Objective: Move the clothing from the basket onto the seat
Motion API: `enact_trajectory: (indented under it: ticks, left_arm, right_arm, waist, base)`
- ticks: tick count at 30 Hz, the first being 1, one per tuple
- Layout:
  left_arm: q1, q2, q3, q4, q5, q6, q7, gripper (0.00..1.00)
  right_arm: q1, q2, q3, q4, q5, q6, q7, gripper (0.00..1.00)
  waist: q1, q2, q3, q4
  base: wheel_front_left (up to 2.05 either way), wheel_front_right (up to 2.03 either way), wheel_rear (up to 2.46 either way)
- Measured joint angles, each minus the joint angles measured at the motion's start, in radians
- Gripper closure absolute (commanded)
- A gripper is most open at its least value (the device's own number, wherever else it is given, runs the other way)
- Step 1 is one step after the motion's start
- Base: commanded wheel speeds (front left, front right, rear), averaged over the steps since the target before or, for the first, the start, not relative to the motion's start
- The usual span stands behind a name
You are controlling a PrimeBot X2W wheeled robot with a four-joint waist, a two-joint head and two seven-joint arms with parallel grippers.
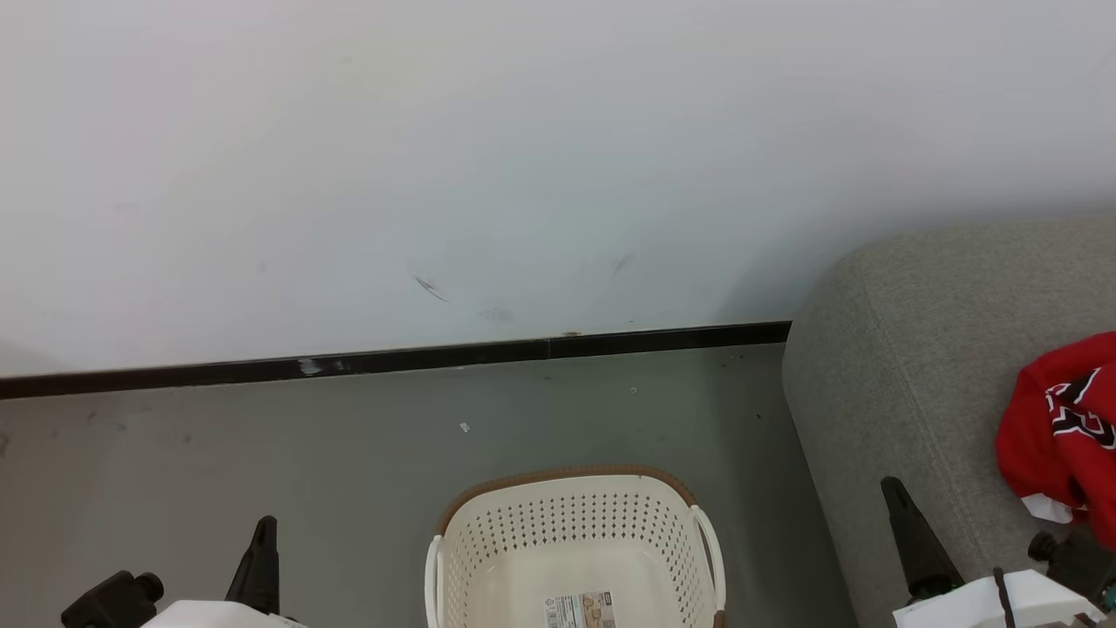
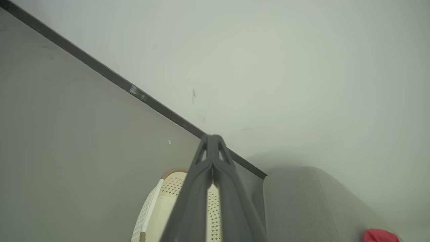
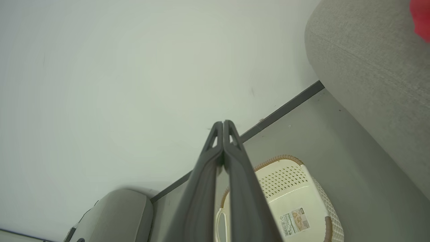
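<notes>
The cream basket (image 1: 571, 532) (image 3: 292, 188) (image 2: 153, 215) stands on the grey floor at the bottom centre of the head view, its paper label showing on a bare floor. Red clothing (image 1: 1059, 427) (image 2: 379, 236) (image 3: 421, 15) with a black and white numeral lies on the grey seat (image 1: 907, 375) (image 2: 302, 205) (image 3: 369, 60) at the right. My left gripper (image 1: 261, 532) (image 2: 212, 139) is shut and holds nothing, low at the left of the basket. At the lower right, before the seat's front, my right gripper (image 1: 894, 488) (image 3: 223, 124) is shut too, holding nothing.
A white wall (image 1: 523, 157) with a black skirting strip (image 1: 392, 359) runs behind the basket. Grey floor (image 1: 261, 445) stretches left of the basket. Another grey upholstered piece (image 3: 117, 215) shows at the lower left of the right wrist view.
</notes>
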Motion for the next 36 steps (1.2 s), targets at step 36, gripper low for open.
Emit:
enact_trajectory:
  ticks: [36]
  left_arm:
    - [-0.041,-0.055,0.127,0.057,-0.402,-0.139,0.121,1.00]
  right_arm:
    - [-0.080,-0.037,-0.017,0.072,0.589,0.000,0.102,1.00]
  waist:
    - [-0.0126,0.0000,0.025,-0.008]
  base:
    - [0.00,0.00,0.00]
